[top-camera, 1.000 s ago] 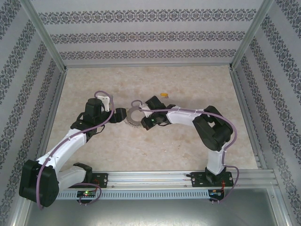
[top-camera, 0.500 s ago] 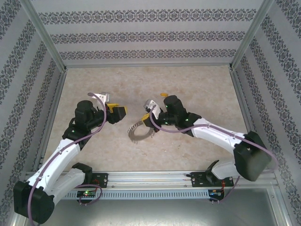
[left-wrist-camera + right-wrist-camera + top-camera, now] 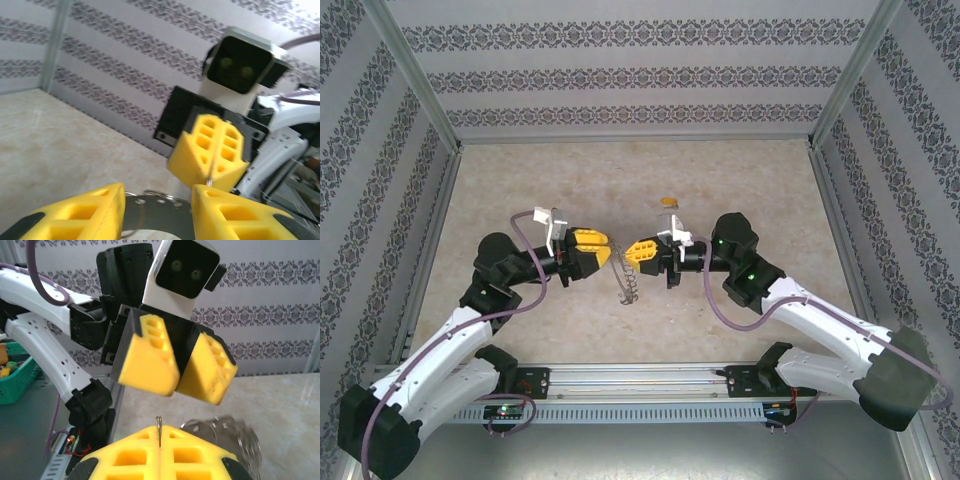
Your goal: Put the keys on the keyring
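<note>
**Right gripper (image 3: 642,250) clamped on keyring (image 3: 628,284), left gripper (image 3: 592,243) facing it with jaws apart**

From above: right gripper and left gripper tip to tip over the middle of the table (image 3: 520,180), close together, with a narrow gap between the two sets of yellow fingertips.

Right side: fingers pressed flat together, no gap along the seam. In the right wrist view, a thin sliver of metal stands up out of that seam. Holds the keyring edge-on, hanging just below the fingertips and between the two grippers. Cannot tell from above whether its lower edge touches the table. In the same wrist view, the grey rim and its thin wire loops (image 3: 225,435) look blurred, low and to the right of the closed fingers.

Left side: fingers apart. In the left wrist view, one yellow finger sits on each side of the flat grey rim (image 3: 160,217), with small holes and a wire loop along its edge. Cannot tell whether either pad touches the metal. Straight ahead, the closed right fingers (image 3: 200,155), pointing back at the camera.

Key (image 3: 669,202): a tiny yellow-orange piece lying on the table just beyond the right gripper's white camera housing, apart from the keyring.
</note>
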Robot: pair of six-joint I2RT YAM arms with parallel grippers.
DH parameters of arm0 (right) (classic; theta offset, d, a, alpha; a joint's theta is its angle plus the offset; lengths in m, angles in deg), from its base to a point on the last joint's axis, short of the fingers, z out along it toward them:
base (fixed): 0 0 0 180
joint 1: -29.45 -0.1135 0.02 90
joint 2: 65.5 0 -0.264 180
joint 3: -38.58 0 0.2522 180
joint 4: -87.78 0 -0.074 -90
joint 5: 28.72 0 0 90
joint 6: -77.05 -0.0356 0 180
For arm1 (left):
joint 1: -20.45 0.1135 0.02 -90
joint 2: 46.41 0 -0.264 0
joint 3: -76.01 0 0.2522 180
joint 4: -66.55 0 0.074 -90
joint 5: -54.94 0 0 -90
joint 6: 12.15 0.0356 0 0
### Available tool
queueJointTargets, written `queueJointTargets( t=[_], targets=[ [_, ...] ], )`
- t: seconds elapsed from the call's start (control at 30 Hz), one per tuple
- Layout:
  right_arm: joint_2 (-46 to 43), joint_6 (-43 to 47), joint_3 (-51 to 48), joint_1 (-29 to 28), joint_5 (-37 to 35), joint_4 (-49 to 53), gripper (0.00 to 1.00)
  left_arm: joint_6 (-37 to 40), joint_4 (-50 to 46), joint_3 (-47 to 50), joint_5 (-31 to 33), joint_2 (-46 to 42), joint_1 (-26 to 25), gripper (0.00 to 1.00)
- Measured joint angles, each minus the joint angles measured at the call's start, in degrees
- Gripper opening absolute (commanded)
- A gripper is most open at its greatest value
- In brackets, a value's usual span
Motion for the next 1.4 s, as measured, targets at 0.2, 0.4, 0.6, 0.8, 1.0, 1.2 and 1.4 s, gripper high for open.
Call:
queueJointTargets(
  t=[0.2, 0.4, 0.6, 0.8, 1.0, 1.2, 1.4],
  targets=[
    [-0.09, -3.34, -1.68, 0.15, 1.92, -3.82, 0.00, 4.31, 4.15, 1.31, -2.71, -0.35, -3.65, 0.49],
    [-1.51, -6.21, -3.32, 1.36, 3.21, -7.17, 0.00, 13.79, 0.39, 1.27, -1.14, -3.23, -7.10, 0.40],
    [-1.31, -7.61, -3.63, 1.66, 3.89, -9.55, 0.00, 20.61, -3.82, 0.50, 1.81, -3.28, -9.73, 0.33],
    [-1.07, -7.89, -4.26, 1.64, 5.25, -10.99, 0.00, 23.17, -4.98, -0.33, 3.10, -2.36, -9.92, 0.32],
    [0.02, -8.68, -4.46, 1.64, 6.21, -12.50, 0.00, 23.45, -4.96, -0.35, 3.28, -0.72, -9.92, 0.28],
    [1.29, -8.92, -4.46, 1.62, 6.29, -13.07, 0.00, 23.65, -4.94, -0.46, 3.34, 0.52, -9.92, 0.22],
    [1.53, -8.90, -4.48, 1.62, 6.47, -13.42, 0.00, 23.76, -4.68, -0.81, 3.50, 1.36, -9.92, 0.10]
  ],
)
